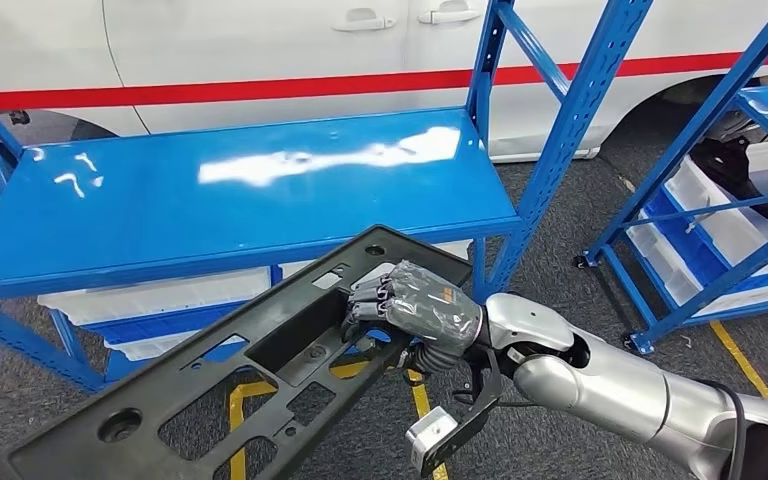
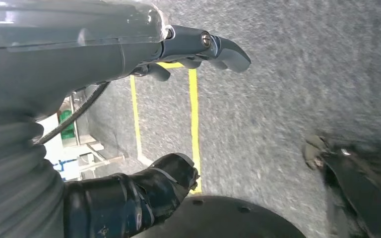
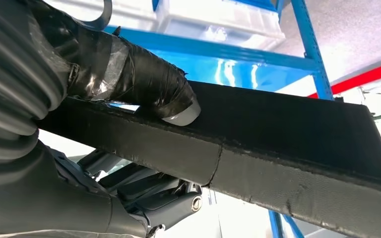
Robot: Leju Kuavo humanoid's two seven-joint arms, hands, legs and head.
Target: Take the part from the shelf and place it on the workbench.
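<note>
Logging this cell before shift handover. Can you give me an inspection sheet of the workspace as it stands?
Surface: glossy blue metal shelf top, bare, with glare streaks.
Job's things: long black plastic panel with cut-outs, held tilted in front of the shelf, not set down.
Clutter: white plastic bins on the lower shelf level.
Hands: right robot hand grips the panel; its thumb presses on one face. Left robot hand hangs over the floor, fingers apart, holding nothing.
Cables: thin black cable beside the left wrist.
Surroundings: white vehicle with red stripe, second blue rack, yellow floor lines on grey carpet.
</note>
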